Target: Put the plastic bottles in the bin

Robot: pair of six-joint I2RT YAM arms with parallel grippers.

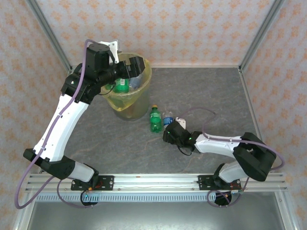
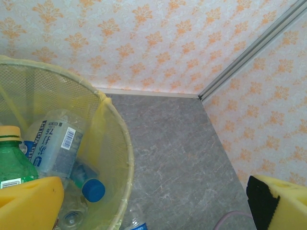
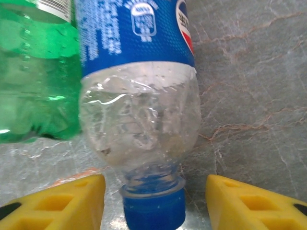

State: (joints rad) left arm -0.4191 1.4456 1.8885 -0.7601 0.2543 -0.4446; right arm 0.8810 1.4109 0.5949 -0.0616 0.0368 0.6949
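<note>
Left gripper (image 1: 136,68) wide open, empty, over bin (image 1: 136,108) upper left, right gripper (image 3: 153,194) half-open astride blue-capped clear bottle (image 3: 139,115), no contact

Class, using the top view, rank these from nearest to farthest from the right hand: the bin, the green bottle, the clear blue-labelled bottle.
1. Clear blue-labelled bottle: directly in front of the right hand, cap end towards it.
2. Green bottle: just left of the clear one.
3. Bin: farthest, towards the back left.
</note>
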